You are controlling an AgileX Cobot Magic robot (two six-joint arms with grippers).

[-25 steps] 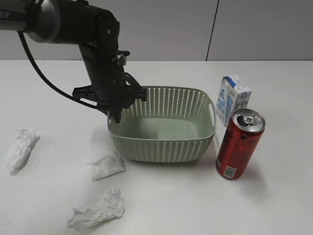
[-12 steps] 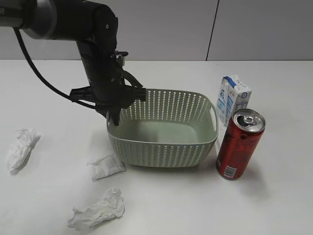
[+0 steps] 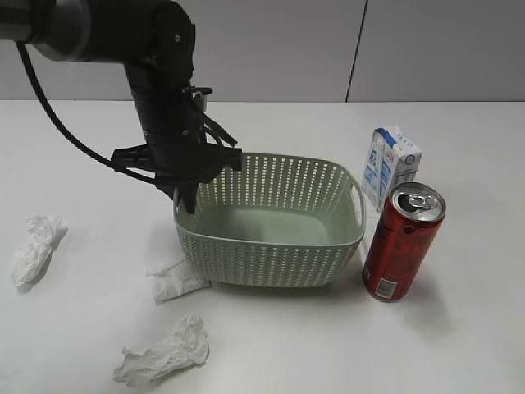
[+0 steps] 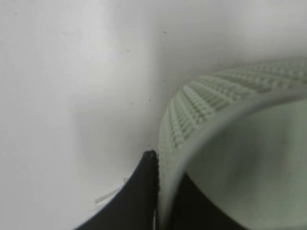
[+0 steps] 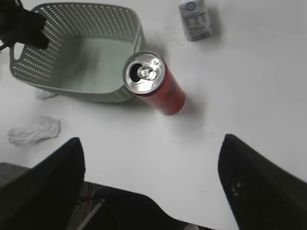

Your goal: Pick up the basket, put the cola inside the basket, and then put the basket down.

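The pale green basket (image 3: 271, 256) stands in the middle of the white table, its left end raised a little. My left gripper (image 3: 187, 201) is shut on the basket's left rim, one finger outside the wall and one inside, as the left wrist view (image 4: 163, 163) shows against the slotted wall (image 4: 192, 110). The red cola (image 3: 402, 242) stands upright just right of the basket, apart from both grippers. In the right wrist view my right gripper (image 5: 152, 140) is open and empty, high above the cola (image 5: 165, 91) and the basket (image 5: 29, 72).
A white-and-blue carton (image 3: 390, 164) stands behind the cola, also in the right wrist view (image 5: 195, 19). Crumpled tissues lie at the far left (image 3: 34, 246), by the basket's front left corner (image 3: 176, 279) and near the front edge (image 3: 164, 351).
My left arm has risen and shifted slightly left with the rim in its grip. The basket's left end has lifted and the basket has slid a little left.
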